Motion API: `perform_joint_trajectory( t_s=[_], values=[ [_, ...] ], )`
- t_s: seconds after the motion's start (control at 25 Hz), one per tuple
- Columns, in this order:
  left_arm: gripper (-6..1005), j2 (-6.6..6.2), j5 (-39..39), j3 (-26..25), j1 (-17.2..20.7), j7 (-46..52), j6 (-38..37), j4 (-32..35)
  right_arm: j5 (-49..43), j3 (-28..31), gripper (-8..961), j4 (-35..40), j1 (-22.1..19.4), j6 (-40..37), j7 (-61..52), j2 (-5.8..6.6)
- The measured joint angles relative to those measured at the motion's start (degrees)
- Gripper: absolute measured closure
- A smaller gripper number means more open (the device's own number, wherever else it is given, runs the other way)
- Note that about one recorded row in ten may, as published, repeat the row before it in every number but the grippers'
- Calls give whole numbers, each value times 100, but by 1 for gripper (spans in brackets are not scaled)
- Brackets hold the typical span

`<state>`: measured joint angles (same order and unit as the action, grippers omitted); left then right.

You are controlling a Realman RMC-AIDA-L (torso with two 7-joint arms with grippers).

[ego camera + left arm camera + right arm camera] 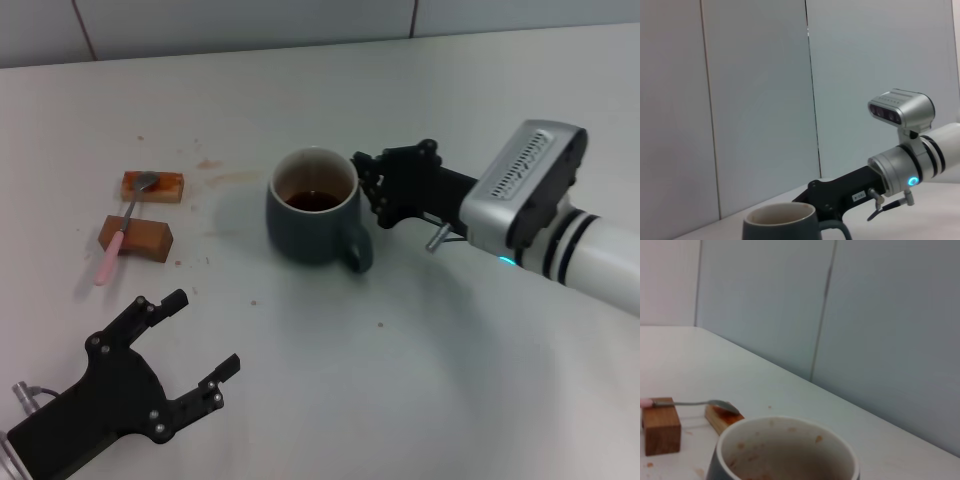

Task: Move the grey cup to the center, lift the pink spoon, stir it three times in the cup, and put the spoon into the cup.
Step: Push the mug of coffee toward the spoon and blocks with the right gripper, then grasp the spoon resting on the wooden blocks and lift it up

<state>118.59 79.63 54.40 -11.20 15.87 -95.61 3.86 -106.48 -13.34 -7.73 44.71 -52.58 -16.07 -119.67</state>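
The grey cup point(312, 210) stands near the middle of the table with brown liquid inside and its handle toward the front right. My right gripper point(370, 190) is right beside the cup's rim, just above the handle, fingers closed on the rim. The pink spoon point(112, 252) lies across two wooden blocks at the left, its bowl on the far block. At the front left my left gripper point(204, 332) hovers open and empty. The right wrist view shows the cup point(785, 450) close up with the spoon point(690, 403) behind it. The left wrist view shows the cup's rim point(780, 215).
Two small brown wooden blocks point(152, 186) point(138, 238) carry the spoon at the left. Brown stains mark the table near the cup and blocks. A tiled wall runs along the far edge. My right arm point(900, 170) reaches in from the right.
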Motion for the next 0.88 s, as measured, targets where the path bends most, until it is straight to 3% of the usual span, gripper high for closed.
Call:
perform_joint_trajectory(
  t_s=[0.64,0.88],
  values=[
    [155,-12,0,0,54,4,-154,-7,-18,-2,906,-411,461,179,-32,-22],
    [155,-12,0,0,93,3,-178,-8,7,280,906,-330,247,18,-7,-17]
  ],
)
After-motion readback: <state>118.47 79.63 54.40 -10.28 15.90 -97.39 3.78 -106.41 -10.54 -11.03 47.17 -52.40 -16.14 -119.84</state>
